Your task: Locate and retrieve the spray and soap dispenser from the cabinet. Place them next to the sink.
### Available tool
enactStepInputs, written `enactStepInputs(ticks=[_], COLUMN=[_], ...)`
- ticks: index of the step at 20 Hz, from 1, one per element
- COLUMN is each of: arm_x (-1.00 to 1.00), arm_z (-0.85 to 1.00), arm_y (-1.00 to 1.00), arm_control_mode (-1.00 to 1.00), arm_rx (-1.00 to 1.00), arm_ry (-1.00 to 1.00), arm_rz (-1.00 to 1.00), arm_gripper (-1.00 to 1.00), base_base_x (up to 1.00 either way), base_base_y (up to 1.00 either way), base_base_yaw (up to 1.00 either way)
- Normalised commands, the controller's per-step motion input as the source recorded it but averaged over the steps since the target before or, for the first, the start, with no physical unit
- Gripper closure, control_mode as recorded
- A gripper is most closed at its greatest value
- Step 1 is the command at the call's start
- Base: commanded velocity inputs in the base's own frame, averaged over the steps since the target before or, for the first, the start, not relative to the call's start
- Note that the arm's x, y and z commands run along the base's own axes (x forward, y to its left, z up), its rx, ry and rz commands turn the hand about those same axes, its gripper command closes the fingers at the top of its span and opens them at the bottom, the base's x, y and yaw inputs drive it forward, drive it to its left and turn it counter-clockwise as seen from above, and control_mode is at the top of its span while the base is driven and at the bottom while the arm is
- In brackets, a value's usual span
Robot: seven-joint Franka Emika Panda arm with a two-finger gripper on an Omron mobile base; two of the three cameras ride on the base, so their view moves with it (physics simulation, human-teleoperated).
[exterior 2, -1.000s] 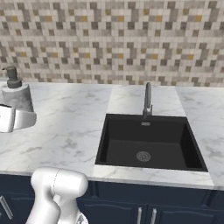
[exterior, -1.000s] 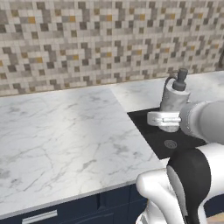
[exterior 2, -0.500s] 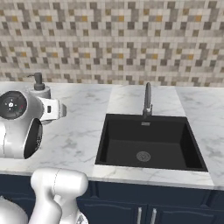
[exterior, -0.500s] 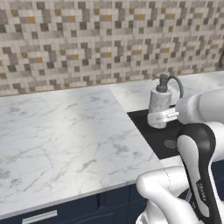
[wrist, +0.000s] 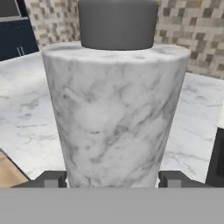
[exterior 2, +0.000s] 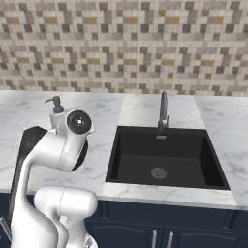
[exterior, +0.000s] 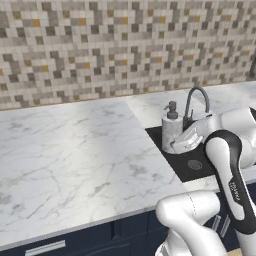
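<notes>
Grey-marbled and cylindrical, the soap dispenser (wrist: 114, 109) with its dark pump head sits between the two small dark fingers (wrist: 51, 179) of the gripper (wrist: 113, 180), one finger on each side of its base, so the gripper is holding the bottle in a fairly wide clamp. In the left base view the same soap dispenser (exterior: 172, 131) stands upright in the gripper (exterior: 183, 142), over the white marble counter (exterior: 75, 150) just at the left edge of the black recessed sink (exterior: 192, 167), with the curved dark faucet (exterior: 197, 100) right behind it. Whether its base touches the counter I cannot tell.

Compared with a second ago, the bottle has travelled from far left of the basin toward the sink's left rim, and the arm's elbow has swung forward in the right base view, where the pump head (exterior 2: 56, 104) peeks over the white wrist. That suggests the carry is almost finished: what remains for this item is likely lowering and releasing it beside the sink (exterior 2: 164, 157), then fetching the spray.
</notes>
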Motion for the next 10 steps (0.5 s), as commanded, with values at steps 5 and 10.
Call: enactStepInputs(ticks=[5, 10], arm_x=[0.60, 0.53], arm_z=[-0.62, -0.52], arm_y=[-0.33, -0.19], arm_control_mode=[-1.00, -1.00], arm_rx=[0.02, 0.00], arm_ry=[-0.11, -0.10], arm_rz=[0.23, 0.14], arm_gripper=[1.00, 1.00], base_base_x=[0.00, 0.00], base_base_y=[0.00, 0.00], base_base_yaw=[0.00, 0.00])
